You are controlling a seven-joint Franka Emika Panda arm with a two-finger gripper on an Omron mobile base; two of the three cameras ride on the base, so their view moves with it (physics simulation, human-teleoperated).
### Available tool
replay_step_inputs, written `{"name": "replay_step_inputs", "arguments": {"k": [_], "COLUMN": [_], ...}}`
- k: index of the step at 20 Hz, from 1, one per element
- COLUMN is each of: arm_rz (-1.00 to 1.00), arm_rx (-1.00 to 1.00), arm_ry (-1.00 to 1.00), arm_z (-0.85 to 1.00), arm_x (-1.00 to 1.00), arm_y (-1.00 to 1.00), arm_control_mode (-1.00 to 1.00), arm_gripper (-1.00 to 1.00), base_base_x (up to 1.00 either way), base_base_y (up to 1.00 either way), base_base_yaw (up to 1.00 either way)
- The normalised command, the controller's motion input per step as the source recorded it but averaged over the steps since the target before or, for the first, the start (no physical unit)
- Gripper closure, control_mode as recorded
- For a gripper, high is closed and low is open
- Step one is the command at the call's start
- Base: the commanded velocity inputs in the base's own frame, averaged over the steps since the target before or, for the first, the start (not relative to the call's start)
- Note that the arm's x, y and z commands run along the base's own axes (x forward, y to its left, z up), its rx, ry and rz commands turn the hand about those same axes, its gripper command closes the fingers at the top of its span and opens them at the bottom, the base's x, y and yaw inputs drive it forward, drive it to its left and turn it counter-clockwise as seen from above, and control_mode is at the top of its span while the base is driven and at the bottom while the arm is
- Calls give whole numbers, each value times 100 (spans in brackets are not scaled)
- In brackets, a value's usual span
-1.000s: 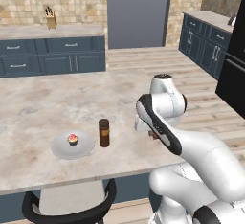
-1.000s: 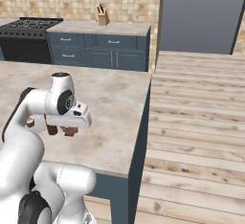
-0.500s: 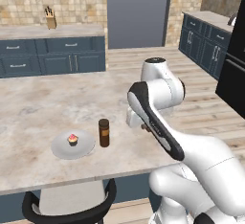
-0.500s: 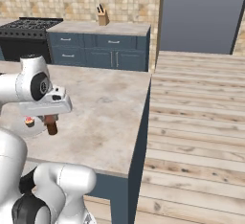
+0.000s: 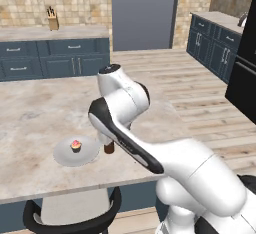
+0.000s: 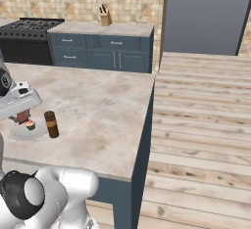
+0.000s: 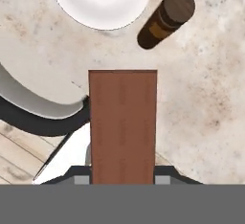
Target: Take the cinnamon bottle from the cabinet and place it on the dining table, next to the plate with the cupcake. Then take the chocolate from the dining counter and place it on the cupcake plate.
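Gripper [image 7: 122, 182] clamped on the chocolate [image 7: 123, 125] above the table [image 6: 98, 105], bar hanging just short of the plate [image 7: 100, 0] with cupcake [image 5: 76, 145], bottle [image 7: 166, 18] upright just beside the plate.

We see evenly bright, flat rendered light, no visible shadows under the round light grey plate [image 5: 75, 154] and small brown cylindrical bottle [image 6: 51, 124], slight pixel softness, no glare.
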Motion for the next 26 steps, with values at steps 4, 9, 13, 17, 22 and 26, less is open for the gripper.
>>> {"name": "replay_step_inputs", "arguments": {"k": [4, 9, 13, 17, 22, 26], "arm_rz": [23, 14, 12, 8, 0, 0], "arm_rx": [-13, -13, -10, -1, 0, 0], "arm_ry": [0, 0, 0, 0, 7, 1], "arm_z": [0, -44, -86, -43, -41, -69], "arm_x": [11, 64, 80, 44, 33, 16], "arm_y": [100, 94, 66, 35, 29, 21], "arm_control_mode": [-100, -100, -100, -100, -100, -100], "arm_gripper": [100, 100, 100, 100, 100, 100], "base_base_x": [0, 0, 0, 0, 0, 0], "base_base_y": [0, 0, 0, 0, 0, 0], "base_base_yaw": [0, 0, 0, 0, 0, 0]}}
